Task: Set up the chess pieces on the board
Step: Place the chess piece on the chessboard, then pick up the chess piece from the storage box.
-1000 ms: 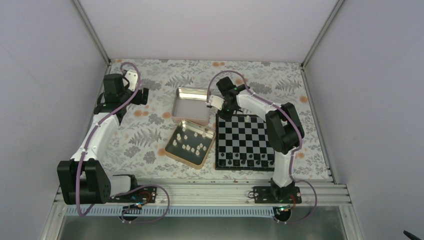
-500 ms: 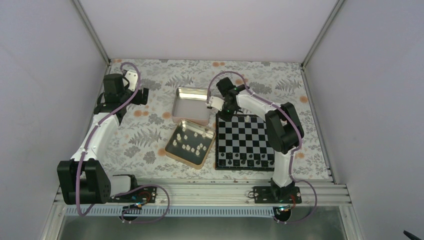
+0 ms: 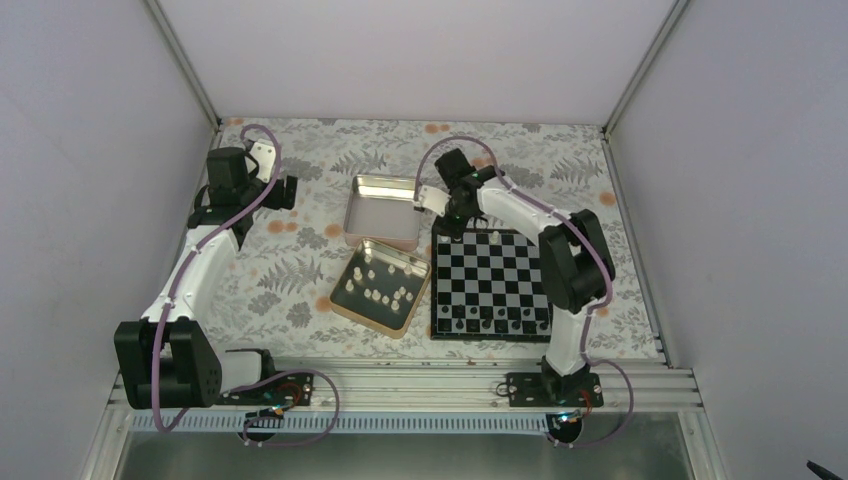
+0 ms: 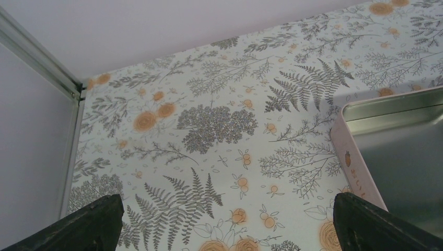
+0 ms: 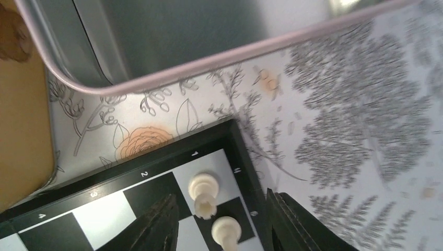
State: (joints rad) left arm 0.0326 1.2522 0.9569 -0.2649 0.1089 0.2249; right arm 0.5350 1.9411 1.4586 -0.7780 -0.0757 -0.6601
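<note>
The right gripper (image 5: 218, 214) had sprung apart over the board's (image 3: 500, 280) far-left corner, releasing one of two white pieces (image 5: 202, 189) that stood there, while most still lay in the tin (image 3: 347, 273) and the left gripper (image 4: 227, 219) hung open, empty.

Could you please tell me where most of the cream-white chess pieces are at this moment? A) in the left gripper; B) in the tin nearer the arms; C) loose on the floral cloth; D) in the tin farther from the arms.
B: the cream-white chess pieces lie scattered inside the nearer tin, just left of the board, where only a few cream ones stand at the far edge.
</note>
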